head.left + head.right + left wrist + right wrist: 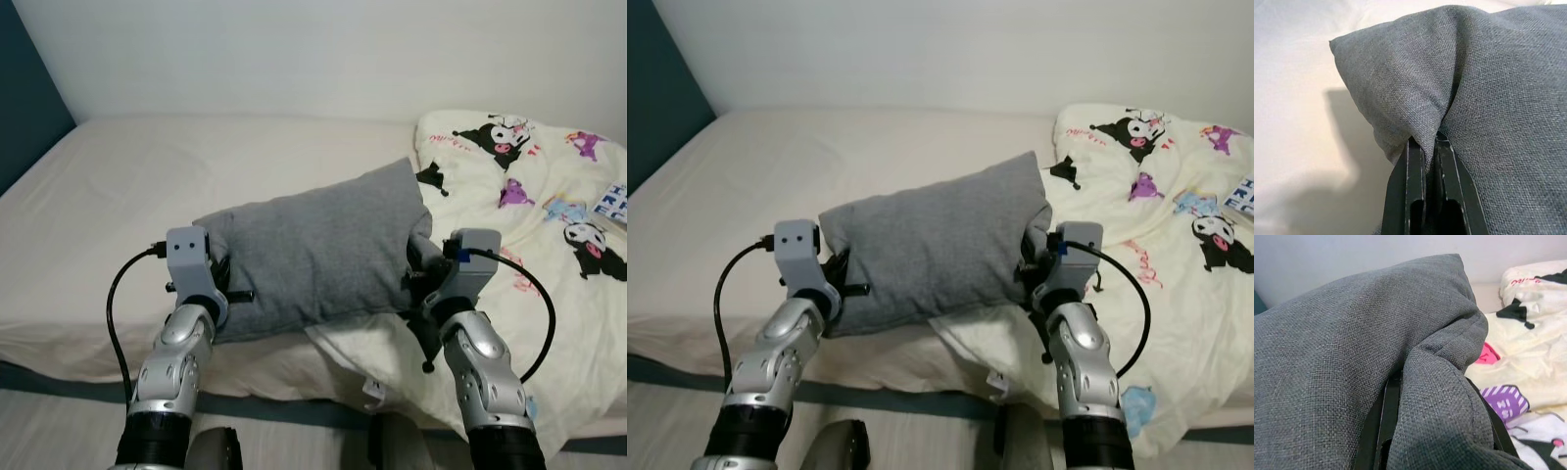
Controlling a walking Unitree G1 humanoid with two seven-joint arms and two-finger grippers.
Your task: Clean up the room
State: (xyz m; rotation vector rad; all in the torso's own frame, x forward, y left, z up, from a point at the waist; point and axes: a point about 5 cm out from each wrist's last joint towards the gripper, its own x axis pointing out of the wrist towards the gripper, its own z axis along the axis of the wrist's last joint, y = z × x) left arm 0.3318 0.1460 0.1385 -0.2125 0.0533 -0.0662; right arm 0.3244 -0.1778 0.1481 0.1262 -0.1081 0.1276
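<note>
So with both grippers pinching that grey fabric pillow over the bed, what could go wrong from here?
The left gripper pinches only a thin fold near a corner of the grey fabric pillow, so the cloth might slip out. The right gripper is buried in fabric, so its hold is hard to judge. The pillow's lower edge hangs close over the cartoon-printed cream duvet and could drag it.

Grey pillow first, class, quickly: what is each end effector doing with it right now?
Left end effector: closed, pinching one end of the grey pillow.
Right end effector: closed on the pillow's other end, fabric bunched between its fingers.
</note>
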